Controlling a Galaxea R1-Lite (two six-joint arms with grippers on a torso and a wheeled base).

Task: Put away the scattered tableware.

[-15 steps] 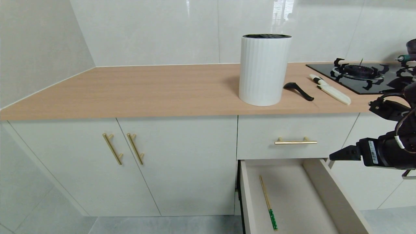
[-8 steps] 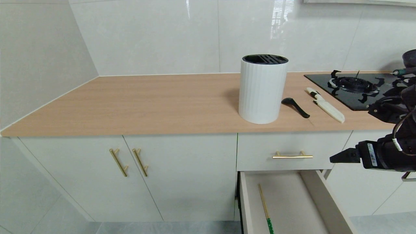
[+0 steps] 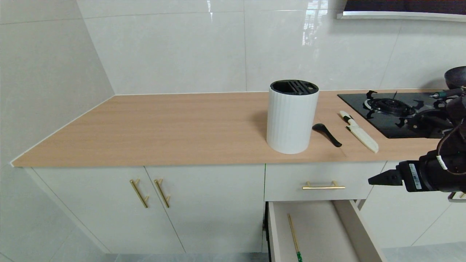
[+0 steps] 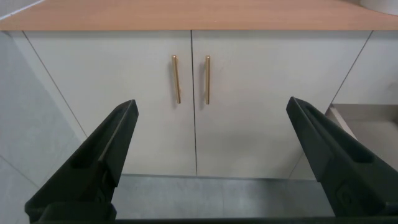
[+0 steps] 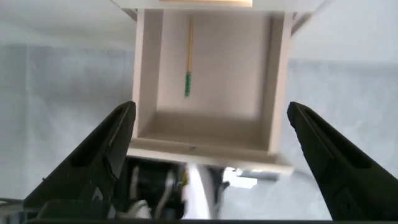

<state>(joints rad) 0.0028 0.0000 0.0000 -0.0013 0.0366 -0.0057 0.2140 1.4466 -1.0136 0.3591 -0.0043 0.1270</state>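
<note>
On the wooden counter [image 3: 174,127] a white ribbed knife holder [image 3: 291,120] stands upright. Beside it lie a black spoon [image 3: 326,134] and a cream-bladed knife [image 3: 358,135]. Below the counter a drawer [image 3: 271,225] is pulled out, with a pair of green-tipped chopsticks [image 3: 292,233] lying in it. My right gripper [image 3: 371,179] hangs open and empty at the drawer's right, below counter height. The right wrist view has that gripper [image 5: 211,168] over the drawer [image 5: 142,74] and the chopsticks [image 5: 188,59]. My left gripper [image 4: 211,155] is open and empty, facing two cabinet doors.
A black gas hob [image 3: 393,111] sits at the counter's right end with a dark pan [image 3: 457,76] on it. The closed upper drawer has a gold handle [image 3: 323,187]. The cabinet doors carry gold handles [image 3: 140,193] [image 4: 176,78]. Tiled walls close off the back and left.
The head camera has risen, so the counter and drawer sit lower in the picture. The right gripper keeps its place beside the open drawer. Nothing on the counter has moved.
</note>
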